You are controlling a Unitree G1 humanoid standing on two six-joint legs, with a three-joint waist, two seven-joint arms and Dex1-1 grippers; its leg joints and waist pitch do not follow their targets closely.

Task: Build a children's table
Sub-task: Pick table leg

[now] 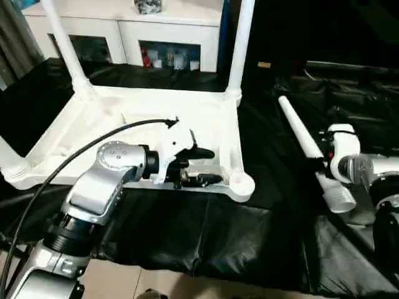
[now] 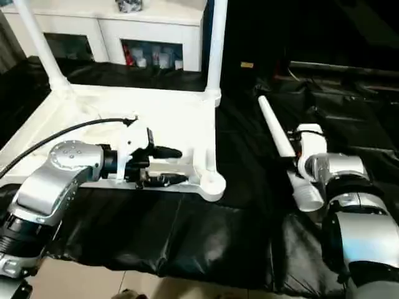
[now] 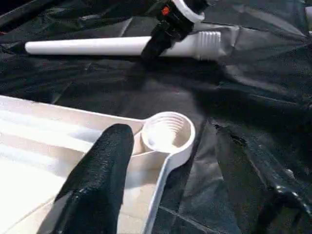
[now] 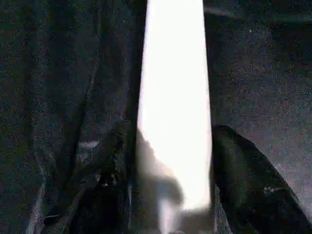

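The tabletop point(image 1: 206, 121) lies upside down on the black sheet point(image 1: 206, 240) with three legs already standing in its corner sockets. The left gripper point(image 1: 201, 167), fingers spread and holding nothing, hovers at its near edge beside the empty socket point(image 3: 166, 131). The right gripper point(image 4: 170, 146) pinches the fourth leg point(image 1: 305, 146), which lies on the sheet well apart from that socket. The grip sits near the threaded end, so the long free end could droop or swing when lifted, cross the threads, or knock a standing leg.

Head pair overhead; wrist views close
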